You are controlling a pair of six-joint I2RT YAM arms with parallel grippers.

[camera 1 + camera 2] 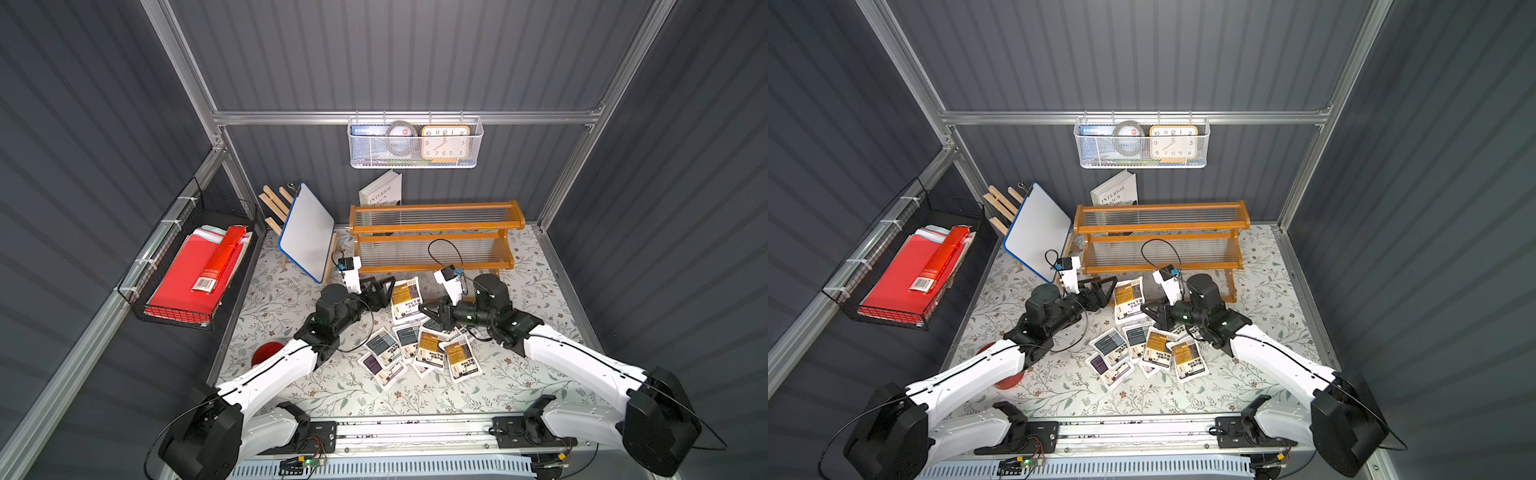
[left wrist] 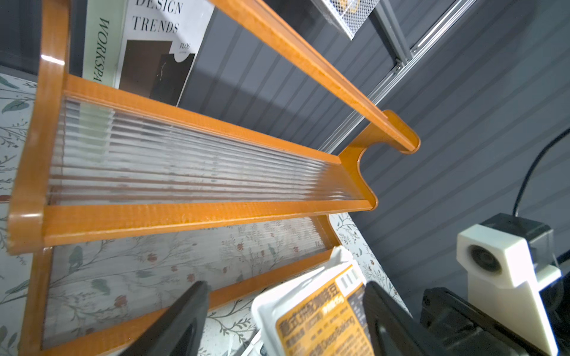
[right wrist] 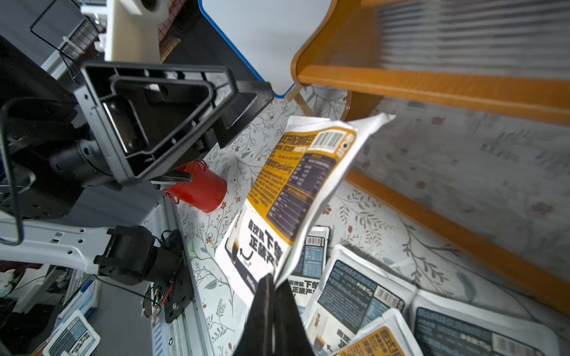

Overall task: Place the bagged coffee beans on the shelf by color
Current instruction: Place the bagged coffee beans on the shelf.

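**Mustard-yellow pouch pinched in front of the shelf**

At far left, a black wire basket [image 1: 183,270] holds red folders. Next to it a blue-rimmed whiteboard [image 1: 307,232] leans on a wooden easel. The left gripper [image 1: 386,293] stands with its jaws spread wide. In its wrist view, the edge of the mustard-yellow pouch [image 2: 314,323] lies between its fingers [image 2: 182,317]; contact cannot be told. This pouch [image 1: 406,297] is lifted off the floral tabletop [image 1: 478,399] and tilted, just before the lowest tier of the orange-brown shelf [image 1: 432,226]. The right gripper [image 3: 273,282] is closed tight on the pouch's lower edge and carries it. Below and toward the robot's base, the other pouches [image 1: 419,351] lie in an overlapping heap on the tabletop, in blue-grey, purple and mustard-yellow. The shelf stands behind both grippers, against the back wall.
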